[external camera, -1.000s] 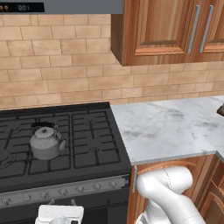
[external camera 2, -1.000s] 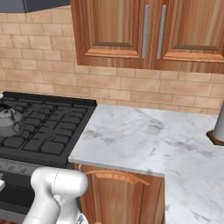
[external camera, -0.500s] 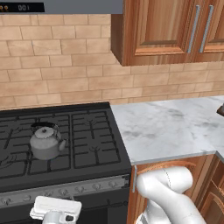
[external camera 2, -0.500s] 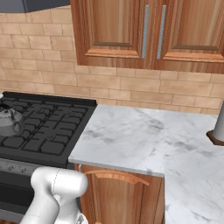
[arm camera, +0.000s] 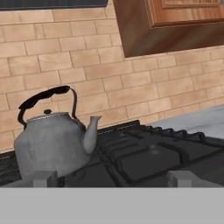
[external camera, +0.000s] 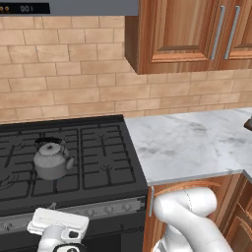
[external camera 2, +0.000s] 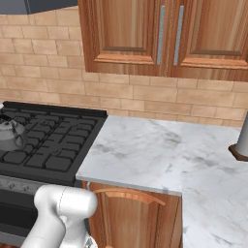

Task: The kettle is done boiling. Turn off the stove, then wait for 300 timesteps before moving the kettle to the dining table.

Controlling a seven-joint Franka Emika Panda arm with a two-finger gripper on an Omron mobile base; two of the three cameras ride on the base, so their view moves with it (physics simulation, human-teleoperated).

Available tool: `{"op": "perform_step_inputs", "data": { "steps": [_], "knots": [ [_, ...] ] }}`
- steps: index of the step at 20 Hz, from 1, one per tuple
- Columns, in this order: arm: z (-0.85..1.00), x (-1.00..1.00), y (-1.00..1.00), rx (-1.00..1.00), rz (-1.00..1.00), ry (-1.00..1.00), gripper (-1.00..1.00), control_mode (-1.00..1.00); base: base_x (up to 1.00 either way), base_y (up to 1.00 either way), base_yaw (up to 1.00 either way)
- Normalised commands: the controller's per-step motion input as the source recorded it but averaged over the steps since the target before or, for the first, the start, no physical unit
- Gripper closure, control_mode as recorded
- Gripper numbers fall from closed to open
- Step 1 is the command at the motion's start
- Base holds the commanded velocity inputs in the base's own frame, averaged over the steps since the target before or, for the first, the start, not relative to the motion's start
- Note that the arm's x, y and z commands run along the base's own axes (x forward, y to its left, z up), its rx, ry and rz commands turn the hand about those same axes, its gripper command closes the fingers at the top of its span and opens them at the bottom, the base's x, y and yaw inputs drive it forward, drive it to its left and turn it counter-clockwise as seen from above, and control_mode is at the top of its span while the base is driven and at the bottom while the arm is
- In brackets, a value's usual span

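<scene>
**Fingers wide apart at the stove front, heading for the kettle**

The fingers (arm camera: 111,177) stand spread wide and hold nothing, low in front of the stove (external camera: 98,162), facing across the grates. The kettle (external camera: 52,158) sits upright on a left-hand grate, spout towards the marble surface (external camera: 192,142), its dark handle arched over the lid; in the hand view it stands just beyond the left fingertip. The hand (external camera: 58,227) hangs in front of the knob strip (external camera: 98,210). Judging by this, the reach for the kettle is in hand. Next, the fingers must line up with the kettle's handle and close on it.
</scene>
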Motion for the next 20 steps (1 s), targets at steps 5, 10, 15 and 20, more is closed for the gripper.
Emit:
{"op": "perform_step_inputs", "data": {
  "steps": [5,10,15,20],
  "knots": [
    [0.55,0.0,0.0,0.0,0.0,0.08,-1.0,-1.0,0.0,0.0,0.0],
    [0.51,0.0,-0.03,0.0,0.0,0.14,-1.0,-1.0,0.0,0.0,0.0],
    [0.52,0.01,-0.02,0.0,0.0,0.21,-1.0,-1.0,0.0,0.0,0.0],
    [0.48,0.11,0.0,0.0,0.0,0.29,-1.0,-1.0,0.0,0.0,0.0]
  ]
}}
